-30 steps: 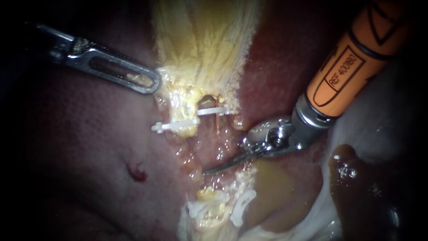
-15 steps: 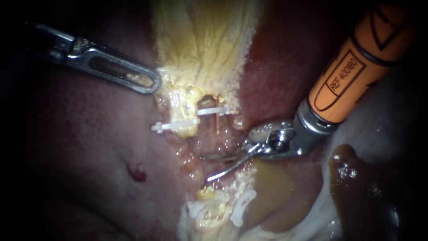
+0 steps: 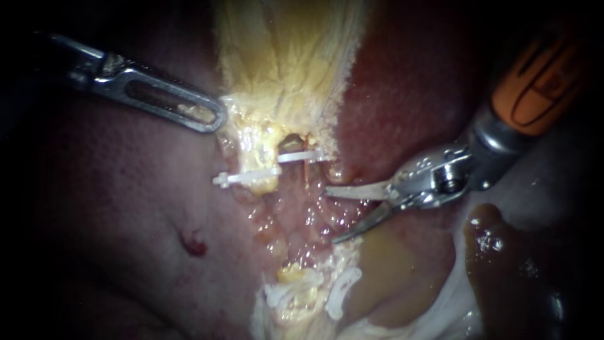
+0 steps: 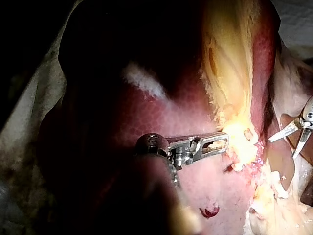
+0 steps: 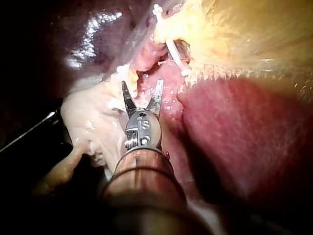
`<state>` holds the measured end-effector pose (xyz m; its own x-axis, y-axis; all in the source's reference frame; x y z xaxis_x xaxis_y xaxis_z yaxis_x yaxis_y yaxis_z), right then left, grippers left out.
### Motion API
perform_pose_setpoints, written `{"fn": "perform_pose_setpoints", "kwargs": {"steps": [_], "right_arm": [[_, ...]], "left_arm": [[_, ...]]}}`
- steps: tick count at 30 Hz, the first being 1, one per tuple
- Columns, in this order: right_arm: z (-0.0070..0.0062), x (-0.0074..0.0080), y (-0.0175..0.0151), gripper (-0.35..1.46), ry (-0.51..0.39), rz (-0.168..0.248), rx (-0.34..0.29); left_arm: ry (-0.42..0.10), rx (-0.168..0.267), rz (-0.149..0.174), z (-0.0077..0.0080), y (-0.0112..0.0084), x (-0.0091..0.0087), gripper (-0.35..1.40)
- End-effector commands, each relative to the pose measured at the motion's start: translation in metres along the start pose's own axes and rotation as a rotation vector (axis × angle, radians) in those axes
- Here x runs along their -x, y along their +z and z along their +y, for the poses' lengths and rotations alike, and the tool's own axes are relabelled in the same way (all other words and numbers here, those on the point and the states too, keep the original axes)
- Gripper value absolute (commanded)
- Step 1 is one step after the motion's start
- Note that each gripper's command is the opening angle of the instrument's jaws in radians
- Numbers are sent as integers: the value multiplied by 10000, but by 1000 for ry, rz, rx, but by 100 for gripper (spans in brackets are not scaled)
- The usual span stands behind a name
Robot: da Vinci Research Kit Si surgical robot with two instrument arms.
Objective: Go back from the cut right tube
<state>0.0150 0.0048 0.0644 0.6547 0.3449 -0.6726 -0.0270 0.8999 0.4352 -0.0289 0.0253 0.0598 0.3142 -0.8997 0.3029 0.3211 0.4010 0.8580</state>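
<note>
My right instrument (image 3: pixel 332 214) comes in from the upper right on an orange shaft (image 3: pixel 541 82). Its two curved blades stand open with nothing between them, just right of the wet gap between the tube's cut ends. White clips (image 3: pixel 251 176) sit on the upper stump, and more clips (image 3: pixel 343 289) on the lower stump (image 3: pixel 292 274). My left instrument (image 3: pixel 214 116) holds the yellow gallbladder (image 3: pixel 283 63) edge, jaws shut on it. In the right wrist view the open blades (image 5: pixel 142 85) point toward the clips (image 5: pixel 173 51). The left wrist view shows my left instrument's jaws (image 4: pixel 220 143) on the yellow tissue (image 4: pixel 234 132).
Dark red liver (image 3: pixel 126 208) fills the left, with a small blood spot (image 3: pixel 194 244). More liver (image 3: pixel 402 94) lies behind the right instrument. Smooth white tissue and a brown fluid pool (image 3: pixel 497 252) lie at the lower right.
The right instrument's blades went from shut to open, and it drew back right and upward from the cut gap. The left instrument and the clips held still.
</note>
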Motion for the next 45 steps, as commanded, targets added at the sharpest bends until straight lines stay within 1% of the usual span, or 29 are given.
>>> {"fn": "perform_pose_setpoints", "kwargs": {"steps": [1,4,7,12,17,20,22,28,32,40,45], "right_arm": [[-1,0,-8,145,-3,-7,14],[-3,2,-22,145,-14,-22,40],[-2,2,-34,145,-20,-38,42],[4,2,-48,145,-17,-45,61],[8,1,-58,145,-13,-47,63],[9,1,-58,145,-13,-47,63],[9,1,-58,145,-13,-47,63],[10,1,-58,145,-12,-47,64],[10,2,-58,145,-12,-47,64],[10,1,-58,145,-11,-47,64],[11,1,-59,145,-11,-47,65]], "left_arm": [[0,0,0,0,0,0,-35],[0,0,0,1,1,0,-35],[0,0,0,1,1,-1,-35],[1,1,0,2,2,-1,-35],[2,4,-2,3,7,-3,-35],[4,9,-4,5,14,-6,-35],[6,12,-6,6,23,-10,-35],[13,-8,12,7,58,-17,-35],[16,-13,16,7,74,-18,-35],[16,-12,16,8,85,-15,-35],[17,-14,17,8,88,-16,-35]]}}
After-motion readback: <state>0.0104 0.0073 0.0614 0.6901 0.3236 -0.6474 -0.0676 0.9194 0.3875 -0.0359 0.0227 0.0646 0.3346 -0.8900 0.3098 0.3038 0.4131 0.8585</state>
